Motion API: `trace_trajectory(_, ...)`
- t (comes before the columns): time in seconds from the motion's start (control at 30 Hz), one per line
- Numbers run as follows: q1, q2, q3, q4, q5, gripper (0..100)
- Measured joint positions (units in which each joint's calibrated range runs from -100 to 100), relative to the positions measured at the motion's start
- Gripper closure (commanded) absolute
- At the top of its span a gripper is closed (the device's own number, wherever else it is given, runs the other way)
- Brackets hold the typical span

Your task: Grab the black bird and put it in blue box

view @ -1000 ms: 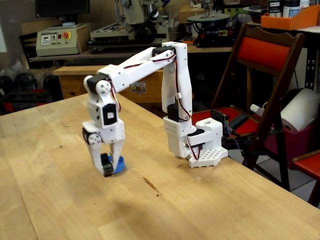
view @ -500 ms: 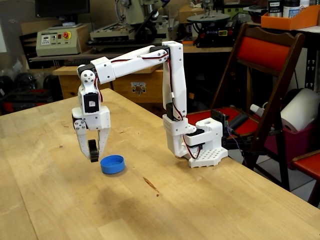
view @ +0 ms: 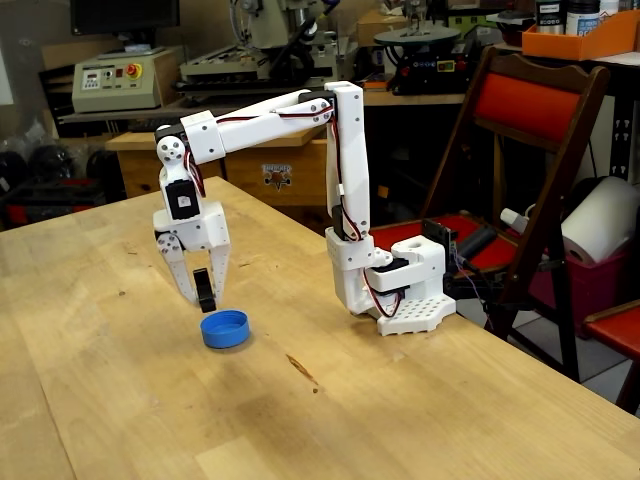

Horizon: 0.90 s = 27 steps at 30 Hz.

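Your gripper (view: 200,296) hangs fingers-down, nearly closed on a small dark thing, probably the black bird (view: 204,287); detail too small to confirm. Blue box (view: 225,328), a shallow round cap, sits on the table (view: 420,420) at its 5 o'clock.

We take this for a workshop: grey milling machine (view: 270,25), beige control box with red button (view: 115,80), cluttered wooden workbench (view: 160,150).
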Motion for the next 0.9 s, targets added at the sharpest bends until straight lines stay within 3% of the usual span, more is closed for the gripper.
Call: trace_trajectory(0.9, 5.4, 0.9, -0.1, 0.2, 0.0, 97)
